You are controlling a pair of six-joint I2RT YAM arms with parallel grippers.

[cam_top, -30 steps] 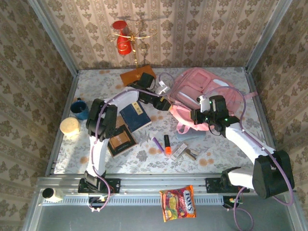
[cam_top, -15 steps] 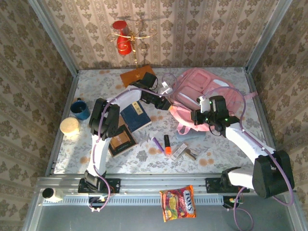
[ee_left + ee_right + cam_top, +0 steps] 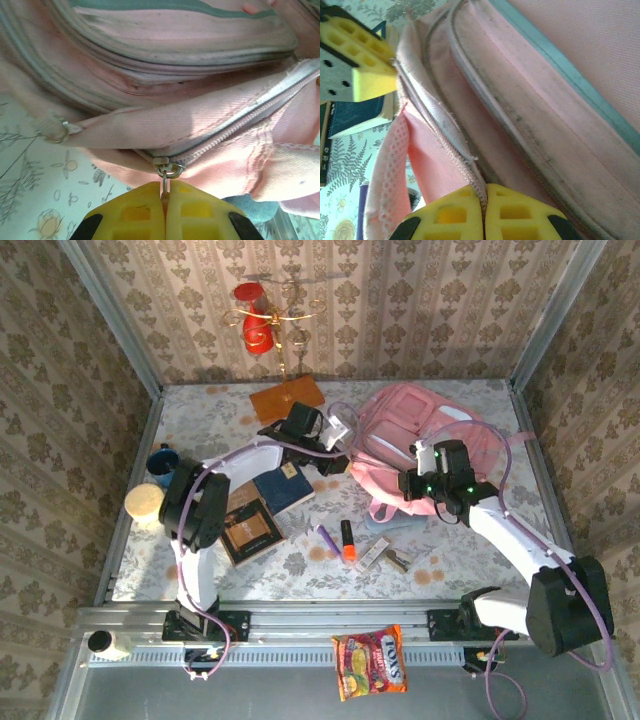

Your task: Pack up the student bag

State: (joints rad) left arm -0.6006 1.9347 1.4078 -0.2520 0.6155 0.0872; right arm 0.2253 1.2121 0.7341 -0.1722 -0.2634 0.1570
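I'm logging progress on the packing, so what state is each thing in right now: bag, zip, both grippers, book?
student bag: lying on the table, zip looks closed beside its slider in the left wrist view.
left gripper: shut on the zipper pull.
right gripper: shut on the student bag's zip edge.
blue book: closed, flat on the table.

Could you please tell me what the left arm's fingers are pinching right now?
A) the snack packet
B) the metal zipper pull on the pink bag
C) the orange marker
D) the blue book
B: in the left wrist view the yellow left fingers are closed on the small metal zipper pull of the pink bag.
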